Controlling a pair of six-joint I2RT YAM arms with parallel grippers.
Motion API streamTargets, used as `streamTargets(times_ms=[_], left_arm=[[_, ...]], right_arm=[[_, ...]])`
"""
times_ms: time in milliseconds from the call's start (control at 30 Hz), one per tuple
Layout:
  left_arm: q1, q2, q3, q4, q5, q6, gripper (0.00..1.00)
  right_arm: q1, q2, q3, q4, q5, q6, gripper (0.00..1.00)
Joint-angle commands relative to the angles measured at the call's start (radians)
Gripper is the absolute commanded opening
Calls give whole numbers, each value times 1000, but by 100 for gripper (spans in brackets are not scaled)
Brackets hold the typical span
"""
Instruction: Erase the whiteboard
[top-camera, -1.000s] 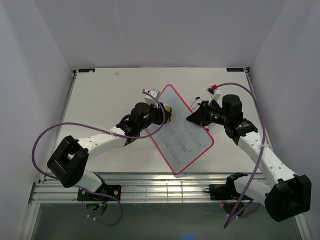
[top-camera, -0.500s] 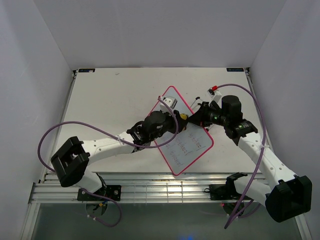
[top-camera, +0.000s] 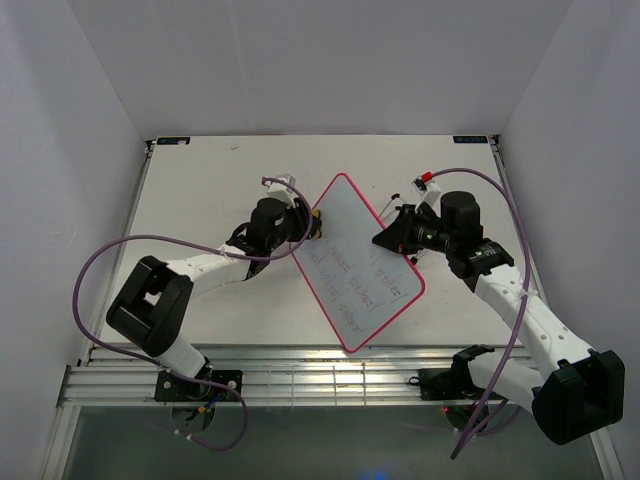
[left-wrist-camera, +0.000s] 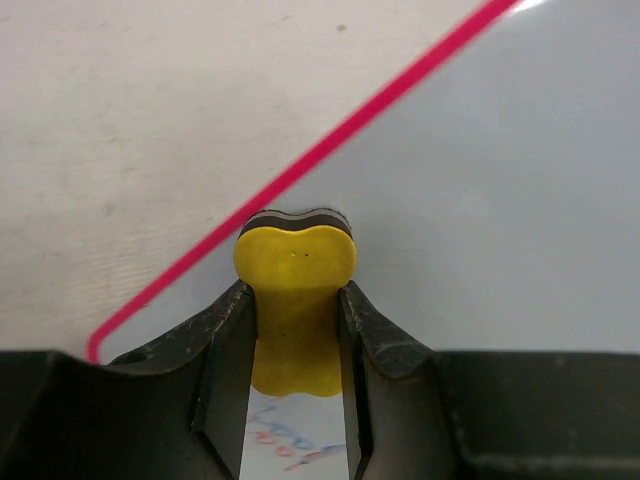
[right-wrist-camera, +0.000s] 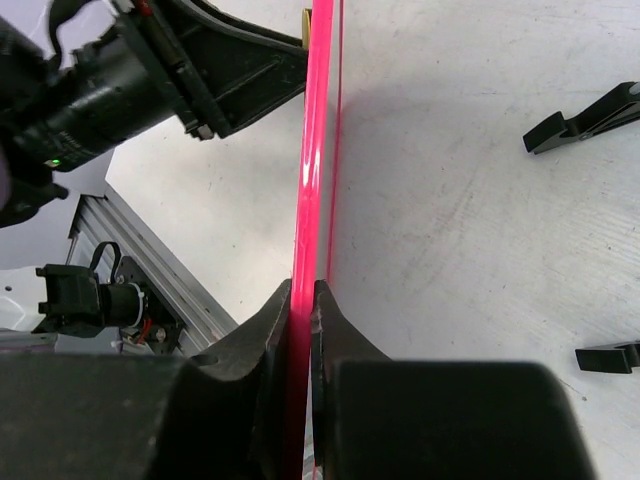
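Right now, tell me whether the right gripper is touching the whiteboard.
Touching. The right wrist view shows the right gripper clamped on the whiteboard, with no gap at its pink frame.

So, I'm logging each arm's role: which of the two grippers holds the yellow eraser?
The left gripper: it pinches the small yellow peanut-shaped eraser over the glossy white, pink-framed whiteboard. The right gripper clamps that board's pink edge instead.

Legible markings: none.
My whiteboard (top-camera: 345, 215) carries several rows of faint handwriting (top-camera: 368, 285) on its lower half; from above I can read no word of it. My left wrist camera catches a blue and red scrap of it, equally unreadable.
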Motion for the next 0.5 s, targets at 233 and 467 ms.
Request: streamTargets(times_ms=[233,467], left_arm=[[58,1,-179,261,238,54,1],[-161,-118,-224,334,168,83,2]], right_arm=[[38,-53,65,227,-266,45,8],[39,-38,58,244,-272,62,8]])
